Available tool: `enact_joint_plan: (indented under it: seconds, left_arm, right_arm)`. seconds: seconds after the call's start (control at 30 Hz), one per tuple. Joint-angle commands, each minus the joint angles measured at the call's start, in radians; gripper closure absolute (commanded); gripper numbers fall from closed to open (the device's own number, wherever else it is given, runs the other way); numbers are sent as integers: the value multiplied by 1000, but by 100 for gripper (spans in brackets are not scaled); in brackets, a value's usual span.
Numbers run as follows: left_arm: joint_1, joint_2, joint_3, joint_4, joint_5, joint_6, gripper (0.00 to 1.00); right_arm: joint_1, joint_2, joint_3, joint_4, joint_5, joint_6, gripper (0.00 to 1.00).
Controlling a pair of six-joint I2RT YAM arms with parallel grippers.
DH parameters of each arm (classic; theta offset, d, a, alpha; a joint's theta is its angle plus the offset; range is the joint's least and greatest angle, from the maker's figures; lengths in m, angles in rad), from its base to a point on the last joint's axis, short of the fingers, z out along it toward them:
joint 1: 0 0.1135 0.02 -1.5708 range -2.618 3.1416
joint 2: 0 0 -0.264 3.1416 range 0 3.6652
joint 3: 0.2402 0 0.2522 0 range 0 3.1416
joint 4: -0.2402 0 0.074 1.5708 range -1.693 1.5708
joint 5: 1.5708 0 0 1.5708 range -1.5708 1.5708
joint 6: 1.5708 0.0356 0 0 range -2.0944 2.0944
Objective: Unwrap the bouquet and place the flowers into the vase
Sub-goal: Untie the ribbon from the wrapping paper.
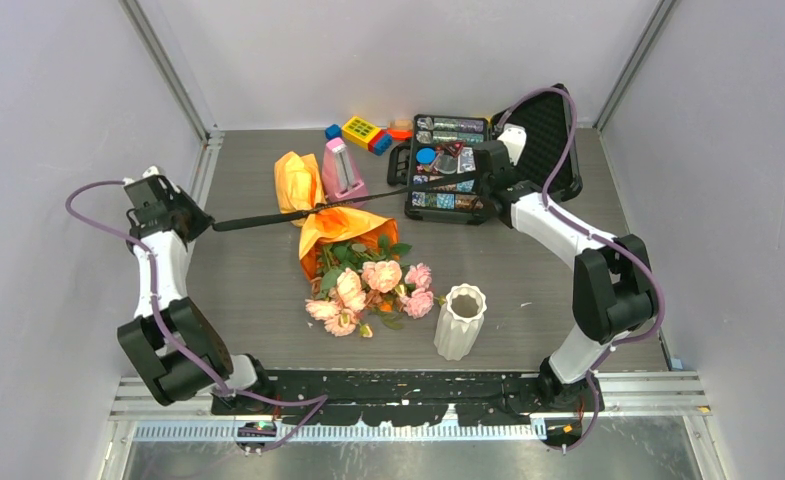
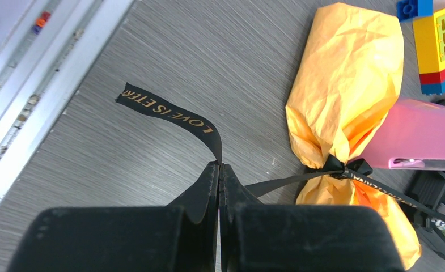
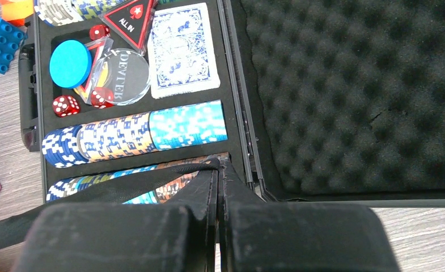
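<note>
Top external view — left pincer (image 2: 220,165) clamped on ribbon (image 2: 169,111), right pincer (image 3: 219,164) likewise, bouquet (image 2: 344,73) between

Near-right of the bouquet (image 1: 343,235), on the counter (image 1: 238,290): the vase (image 1: 460,322). Just behind the bouquet, a metronome-shaped object (image 1: 341,170); behind-right, an open case (image 1: 450,165). Stretched left and right from the bouquet: the ribbon (image 1: 268,215).

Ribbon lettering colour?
Gold, on the black ribbon; clearest in the left wrist view.

End effectors (image 2: 219,165) (image 3: 218,164) clamped (both, seemingly), far apart
</note>
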Motion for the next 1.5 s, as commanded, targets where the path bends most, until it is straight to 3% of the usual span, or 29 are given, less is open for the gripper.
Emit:
enact_joint_plan:
  seconds: [0.0,1.47]
  left_arm:
    - [13,-60,9,9,-59,39,100]
    - [63,-207,-13,26,-268,111,100]
  right_arm:
    - [-14,-52,-6,22,12,12,100]
    - [-108,-105,-53,-13,99,-21,100]
